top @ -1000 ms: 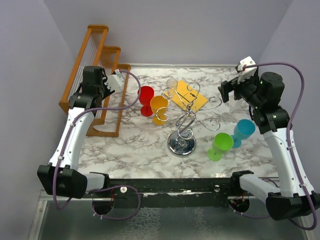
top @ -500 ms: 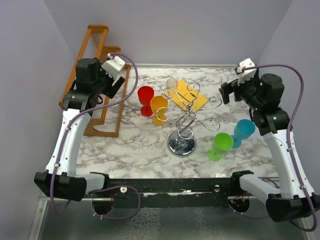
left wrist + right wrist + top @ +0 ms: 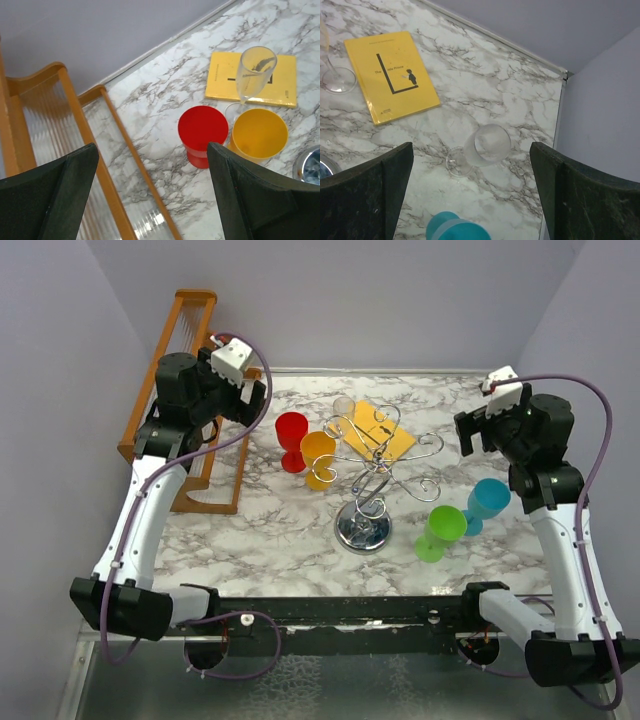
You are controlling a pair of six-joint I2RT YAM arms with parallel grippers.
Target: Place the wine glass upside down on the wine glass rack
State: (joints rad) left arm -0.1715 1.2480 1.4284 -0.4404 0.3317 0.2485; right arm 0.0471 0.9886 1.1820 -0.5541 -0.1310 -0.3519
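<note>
The wine glass rack (image 3: 372, 476), chrome wire with curled arms, stands mid-table on a round mirror base (image 3: 362, 530). No glass hangs on it. A clear wine glass (image 3: 487, 145) stands upright below my right gripper (image 3: 470, 200), which is open and empty. Another clear wine glass (image 3: 255, 70) stands by the yellow book (image 3: 280, 77), behind the red glass (image 3: 202, 132) and the yellow glass (image 3: 259, 132). My left gripper (image 3: 152, 200) hangs open and empty over the edge of the orange wooden rack (image 3: 75, 150), left of the red glass. In the top view both grippers, left (image 3: 250, 395) and right (image 3: 470, 430), are raised.
A green glass (image 3: 440, 530) and a blue glass (image 3: 487, 502) stand at the front right, close to the right arm. The blue glass (image 3: 455, 227) shows just under the right gripper. The orange wooden rack (image 3: 190, 410) fills the back left corner. Walls enclose the table.
The left wrist has swung up from over the orange rack and turned toward the glasses, its jaws opening wide. The right gripper has shifted slightly to the right.
</note>
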